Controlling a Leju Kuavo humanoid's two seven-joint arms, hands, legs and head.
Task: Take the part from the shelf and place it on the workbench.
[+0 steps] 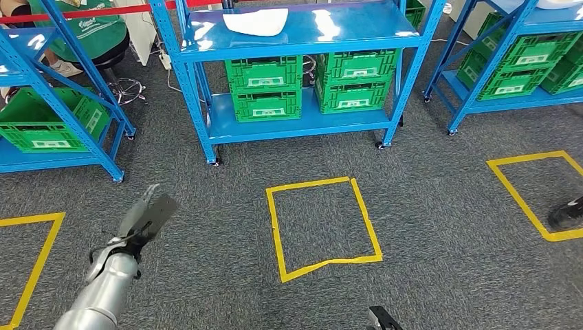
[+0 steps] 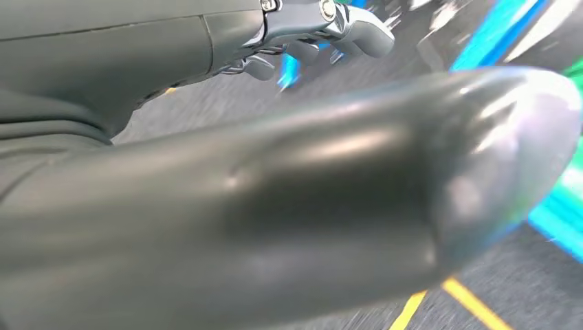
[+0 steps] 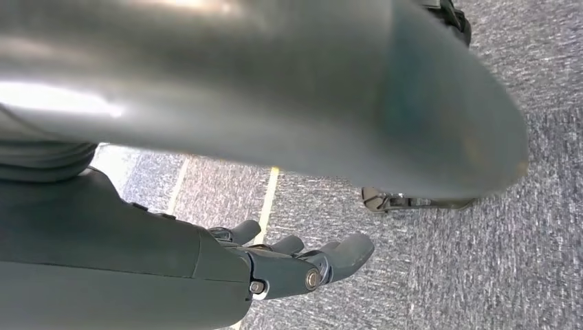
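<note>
A flat white part (image 1: pixel 256 20) lies on the top board of the middle blue shelf (image 1: pixel 302 38), straight ahead and well beyond my reach. My left hand (image 1: pixel 146 216) is raised over the carpet at the lower left, fingers stretched out and apart, holding nothing. In the left wrist view the same hand (image 2: pixel 275 185) has its fingers (image 2: pixel 323 24) extended and nothing in them. My right hand (image 3: pixel 206 261) hangs low over the carpet, its fingers (image 3: pixel 309 265) loosely extended and bare. A dark tip of it (image 1: pixel 381 318) pokes in at the bottom edge of the head view.
Green crates (image 1: pixel 265 89) fill the middle shelf's lower level. More blue shelves with crates stand left (image 1: pixel 51 127) and right (image 1: pixel 522 69). Yellow tape squares (image 1: pixel 323 227) mark the grey carpet. A person sits on a stool (image 1: pixel 117 75) at the back left.
</note>
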